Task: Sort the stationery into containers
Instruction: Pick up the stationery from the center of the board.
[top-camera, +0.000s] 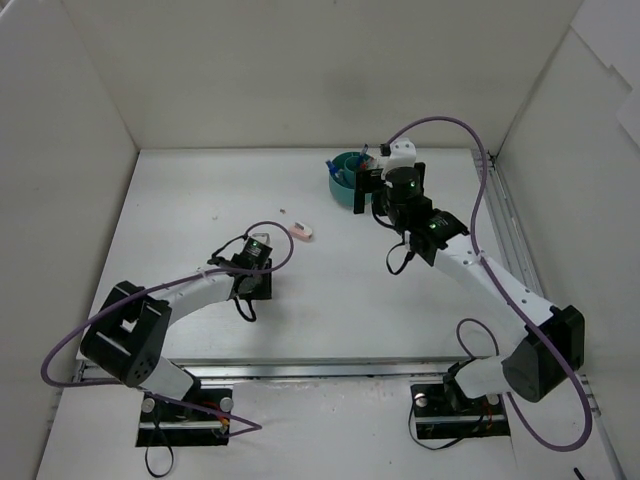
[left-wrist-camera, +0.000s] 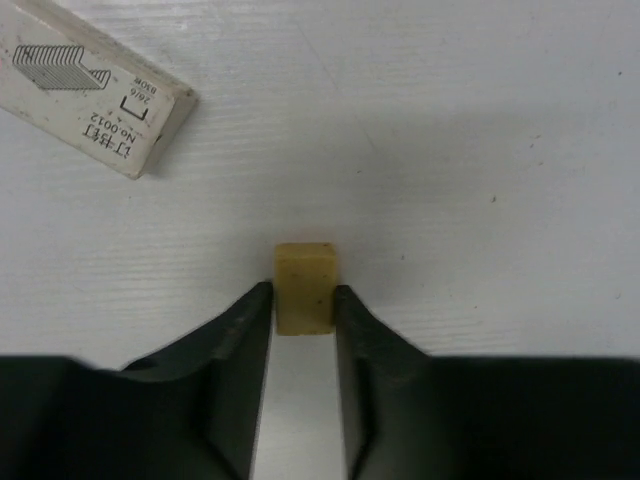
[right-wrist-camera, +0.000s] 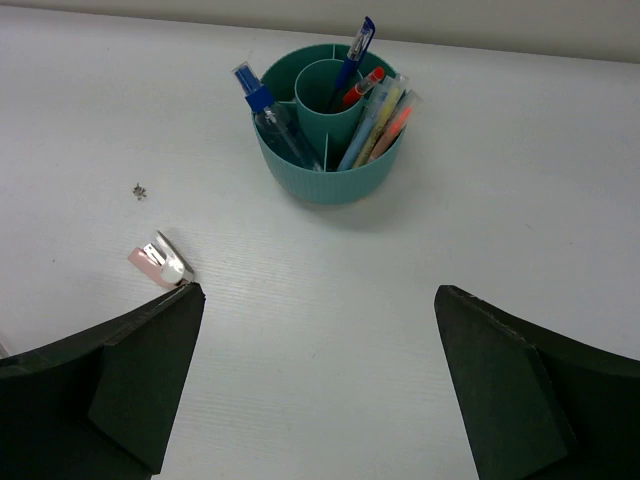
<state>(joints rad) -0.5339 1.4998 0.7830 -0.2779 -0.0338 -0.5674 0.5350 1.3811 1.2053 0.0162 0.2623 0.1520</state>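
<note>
Black fingers of the left gripper (left-wrist-camera: 303, 300) are closed against both sides of a small tan rectangular eraser (left-wrist-camera: 305, 280), lying on the white table (left-wrist-camera: 450, 150) well to the near left of a round teal plastic cup (right-wrist-camera: 330, 185). The right gripper (right-wrist-camera: 318, 295) is held wide open and empty just before that cup.

The white box (left-wrist-camera: 90, 85) reads "No 0012" and "26/6" beside printed Chinese characters.
</note>
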